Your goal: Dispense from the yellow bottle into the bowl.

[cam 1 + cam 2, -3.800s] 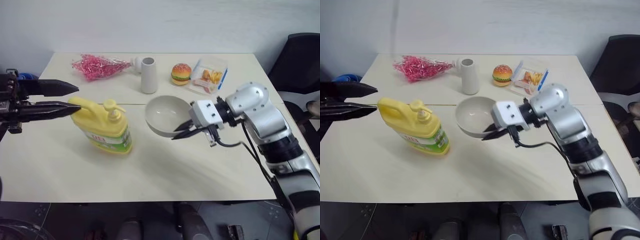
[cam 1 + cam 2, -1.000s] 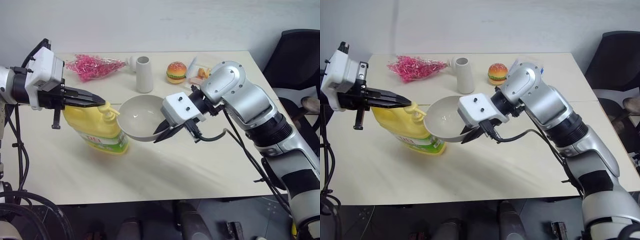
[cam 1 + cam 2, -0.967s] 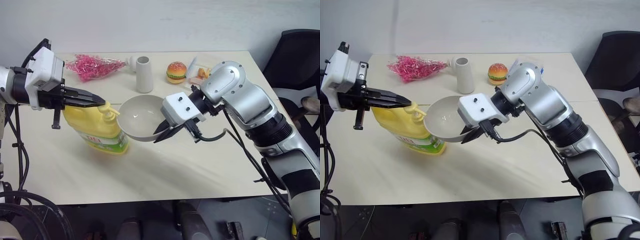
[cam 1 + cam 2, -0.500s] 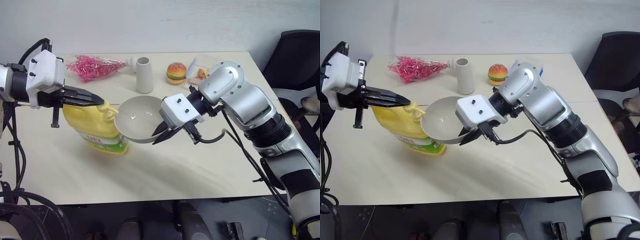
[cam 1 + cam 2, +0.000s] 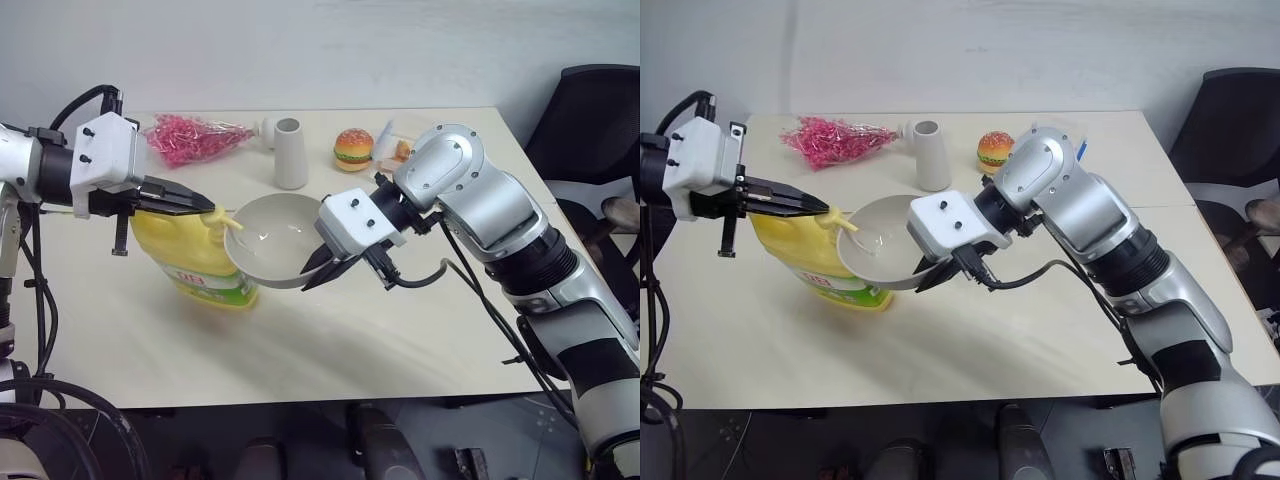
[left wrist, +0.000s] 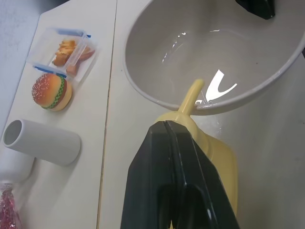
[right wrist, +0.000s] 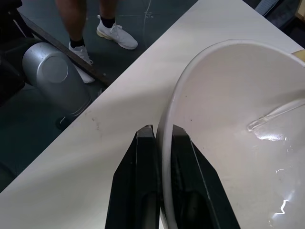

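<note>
Pale cream table (image 5: 330, 330) against a plain light wall; black chair (image 5: 590, 110) at its right end. The yellow bottle (image 5: 195, 262) stands left of centre. Left gripper (image 5: 190, 200), fingers pressed together and holding nothing, rests on its pump. Right gripper (image 7: 159, 191) pinches the rim of the bowl (image 5: 268, 240), tilted under the spout; clear liquid streaks inside. Far side: white vase (image 5: 290, 152), pink bundle (image 5: 190, 138), toy burger (image 5: 352, 148), snack box (image 6: 64, 50). A person's legs (image 7: 90, 24) stand on the dark floor.

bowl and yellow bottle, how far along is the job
Done: right end effector has the bowl gripped by its rim, under the spout of the yellow bottle.
In hand: shut left end effector sits on the pump; clear liquid is in the bowl.
Left: setting the bowl down.
</note>
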{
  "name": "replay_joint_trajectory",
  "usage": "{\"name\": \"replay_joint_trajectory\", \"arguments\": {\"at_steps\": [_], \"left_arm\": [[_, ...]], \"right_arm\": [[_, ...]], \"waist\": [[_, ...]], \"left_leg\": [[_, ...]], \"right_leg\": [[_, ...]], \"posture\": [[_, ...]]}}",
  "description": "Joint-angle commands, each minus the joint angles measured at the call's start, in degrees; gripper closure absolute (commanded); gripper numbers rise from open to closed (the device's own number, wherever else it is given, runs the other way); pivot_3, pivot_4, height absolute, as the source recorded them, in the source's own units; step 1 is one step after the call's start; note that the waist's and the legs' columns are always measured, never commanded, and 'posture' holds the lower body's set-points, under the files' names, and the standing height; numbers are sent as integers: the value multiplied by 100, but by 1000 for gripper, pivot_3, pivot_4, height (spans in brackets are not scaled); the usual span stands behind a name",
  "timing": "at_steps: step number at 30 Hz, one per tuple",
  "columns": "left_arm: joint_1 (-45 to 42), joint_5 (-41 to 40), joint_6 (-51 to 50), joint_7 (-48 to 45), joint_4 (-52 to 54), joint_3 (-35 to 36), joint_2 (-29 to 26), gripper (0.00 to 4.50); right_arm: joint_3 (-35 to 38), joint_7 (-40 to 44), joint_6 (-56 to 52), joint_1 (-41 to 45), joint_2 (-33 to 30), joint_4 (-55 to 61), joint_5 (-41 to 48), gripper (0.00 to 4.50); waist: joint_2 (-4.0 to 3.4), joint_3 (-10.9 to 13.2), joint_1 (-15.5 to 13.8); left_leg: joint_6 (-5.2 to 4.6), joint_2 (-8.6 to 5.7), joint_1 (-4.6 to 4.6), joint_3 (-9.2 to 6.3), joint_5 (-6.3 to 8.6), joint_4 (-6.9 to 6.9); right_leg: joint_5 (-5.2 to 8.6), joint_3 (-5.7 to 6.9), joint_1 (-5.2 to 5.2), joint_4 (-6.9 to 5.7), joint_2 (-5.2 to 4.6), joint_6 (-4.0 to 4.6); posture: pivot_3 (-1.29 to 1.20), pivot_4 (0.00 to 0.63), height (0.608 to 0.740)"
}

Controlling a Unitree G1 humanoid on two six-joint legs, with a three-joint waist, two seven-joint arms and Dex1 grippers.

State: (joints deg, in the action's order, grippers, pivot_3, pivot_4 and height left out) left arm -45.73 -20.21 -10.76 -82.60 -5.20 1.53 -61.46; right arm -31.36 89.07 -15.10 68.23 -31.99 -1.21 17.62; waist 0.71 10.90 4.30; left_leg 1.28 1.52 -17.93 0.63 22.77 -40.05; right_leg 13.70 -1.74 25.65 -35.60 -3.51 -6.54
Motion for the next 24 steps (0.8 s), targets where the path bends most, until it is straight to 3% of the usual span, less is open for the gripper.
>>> {"name": "replay_joint_trajectory", "arguments": {"at_steps": [1,6,10,18,24], "left_arm": [[407,492,-102,-208,-102,-667,80,4478],[-92,-11,-947,-28,-21,-334,179,4478],[-746,-743,-2259,103,107,185,65,4478],[-1134,-2049,-4120,219,615,1221,-593,2068],[-420,-2918,-5199,691,1497,2452,-1039,218]], "right_arm": [[88,343,53,116,52,147,18,4500],[150,341,80,75,57,116,-50,4500],[258,343,121,-65,-106,149,3,4500],[615,264,169,-513,-465,182,80,4500],[1148,-66,364,-1509,-902,100,27,4500]], "waist": [[0,0,-1],[0,0,-24],[1,1,-78],[4,1,-82],[5,2,-98]], "left_leg": [[0,0,0,0,0,0],[0,0,-3,-1,0,-1],[0,0,-24,-6,0,-1],[34,-8,-188,-1,-18,-11],[29,-27,-192,-9,-13,-6]], "right_leg": [[0,0,0,0,0,0],[0,0,0,1,1,0],[0,4,18,5,2,-1],[-2,12,199,-7,-9,-3],[-1,69,206,3,-44,-2]], "posture": [[0,150,740],[0,150,740],[0,150,740],[0,150,740],[0,150,740]]}}
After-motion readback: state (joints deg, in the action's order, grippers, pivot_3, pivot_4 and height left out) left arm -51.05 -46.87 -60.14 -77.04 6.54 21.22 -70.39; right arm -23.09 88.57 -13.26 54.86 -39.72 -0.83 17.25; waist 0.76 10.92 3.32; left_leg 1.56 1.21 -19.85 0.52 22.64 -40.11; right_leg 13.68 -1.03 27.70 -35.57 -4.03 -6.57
